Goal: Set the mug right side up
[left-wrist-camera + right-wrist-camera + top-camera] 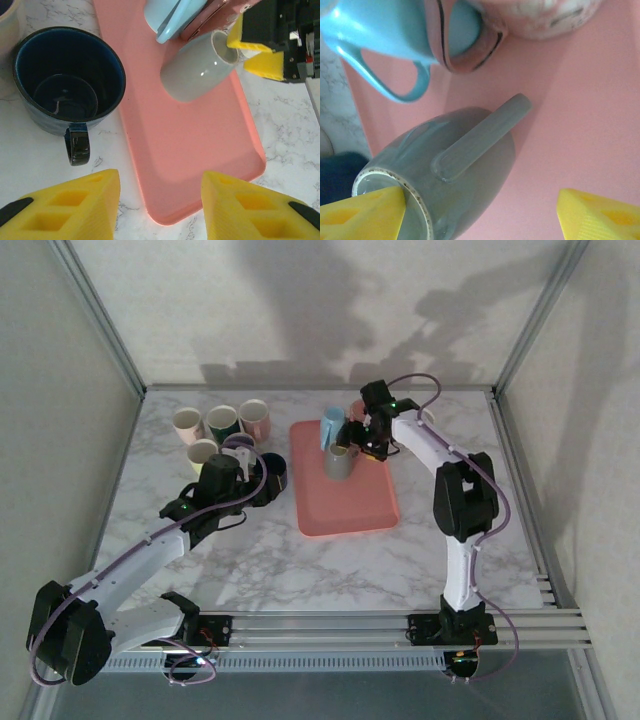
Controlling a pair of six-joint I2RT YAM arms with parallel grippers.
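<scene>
Right wrist view: grey mug [465, 165] tilted on pink tray [580, 125].
Right gripper [480, 205] jaws apart, one finger [365, 212] seemingly in the rim, lower left; mug's axis runs toward upper right.

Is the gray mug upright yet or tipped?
Tipped. The gray mug lies tilted on the pink tray, mouth facing sideways, with one finger of the right gripper inside its rim.

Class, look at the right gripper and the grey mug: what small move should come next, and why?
Probably close the right gripper: the grey mug lies tilted on the pink tray, one finger inside its mouth, the other clear outside, so nothing pinches its wall yet.
</scene>
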